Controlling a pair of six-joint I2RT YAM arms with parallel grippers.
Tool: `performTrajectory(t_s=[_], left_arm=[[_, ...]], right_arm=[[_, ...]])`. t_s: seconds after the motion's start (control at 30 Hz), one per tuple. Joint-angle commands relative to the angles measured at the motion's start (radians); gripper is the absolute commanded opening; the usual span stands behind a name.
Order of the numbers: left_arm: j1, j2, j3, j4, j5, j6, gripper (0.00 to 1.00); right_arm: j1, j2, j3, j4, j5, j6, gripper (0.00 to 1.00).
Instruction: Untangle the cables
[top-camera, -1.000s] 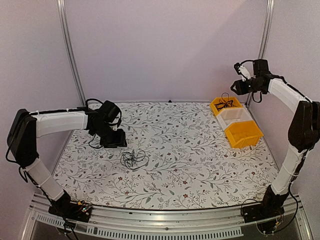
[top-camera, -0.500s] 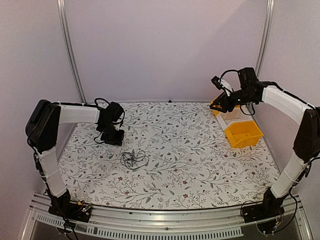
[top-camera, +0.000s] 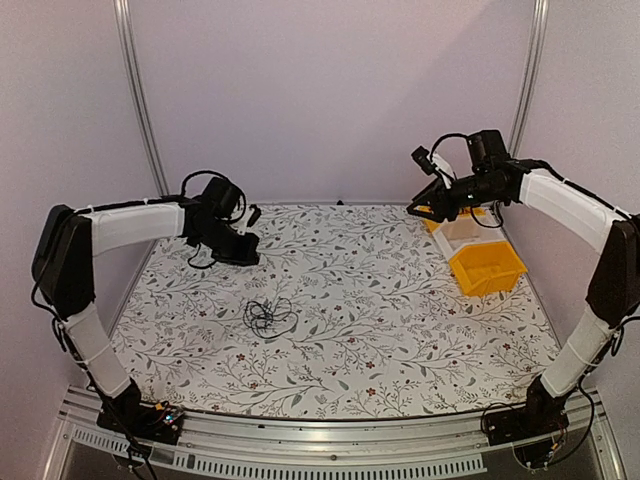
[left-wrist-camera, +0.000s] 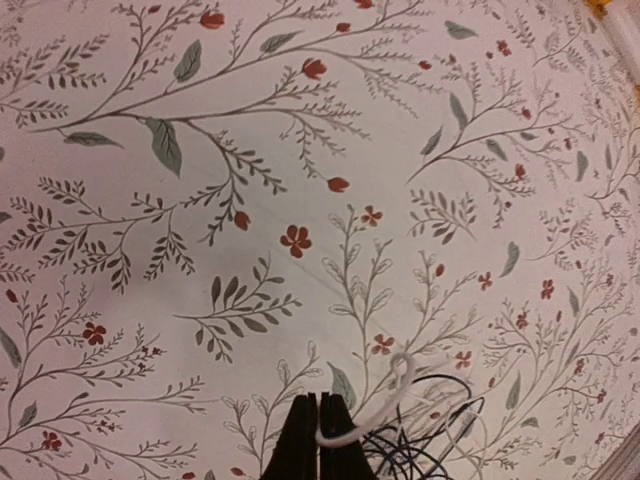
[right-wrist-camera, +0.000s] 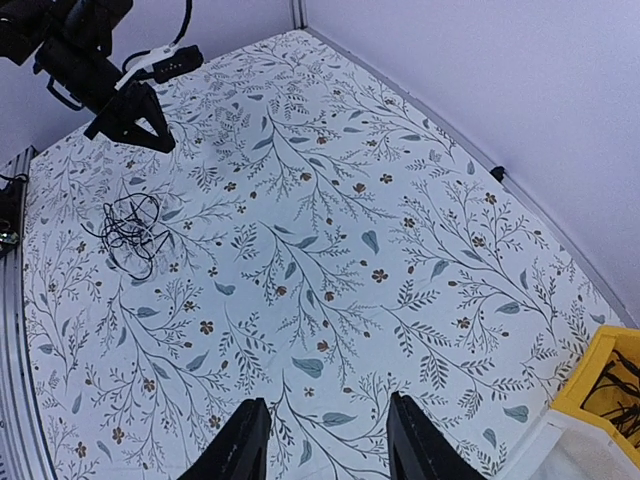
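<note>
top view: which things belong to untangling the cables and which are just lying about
Job: cables; left gripper, shut; right gripper, open.
Lying about: yellow bin; white bin; floral table cover.

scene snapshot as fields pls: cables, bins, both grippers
cables: one tangled black bunch lying on the floral table, left of centre
left gripper: shut on a thin white cable, apart from the bunch on its far side
right gripper: open, empty, raised near the bins
yellow bin: far right, nearest in the row
white bin: behind it
far yellow bin: black wires inside
</note>
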Motion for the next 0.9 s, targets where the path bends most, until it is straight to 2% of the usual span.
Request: performTrajectory(t_s=[0.0, 0.13, 0.33, 0.57, 0.73, 0.87], left_arm=[[-0.051, -0.157, 0.062, 0.162, 0.183, -0.060, 0.00], [-0.116, -0.216, 0.096, 0.248, 0.239, -0.081, 0.00], [-0.207, -0.230, 0.156, 0.286, 0.271, -0.059, 0.00], [-0.266, -0.242, 0.174, 0.287, 0.257, -0.057, 0.00], [-0.284, -0.252, 0.156, 0.286, 0.234, -0.067, 0.00], [-0.294, -0.261, 0.141, 0.287, 0.221, -0.066, 0.00]], right_arm=[[0.096, -0.008, 0.052, 0.068, -0.082, 0.069, 0.45], [0.200, 0.031, 0.139, 0.080, -0.132, 0.111, 0.50], [0.309, 0.145, 0.293, 0.112, -0.156, 0.168, 0.58], [0.343, 0.195, 0.334, 0.135, -0.162, 0.193, 0.59], [0.345, 0.182, 0.324, 0.114, -0.249, 0.205, 0.59], [0.343, 0.151, 0.314, 0.094, -0.145, 0.222, 0.58]])
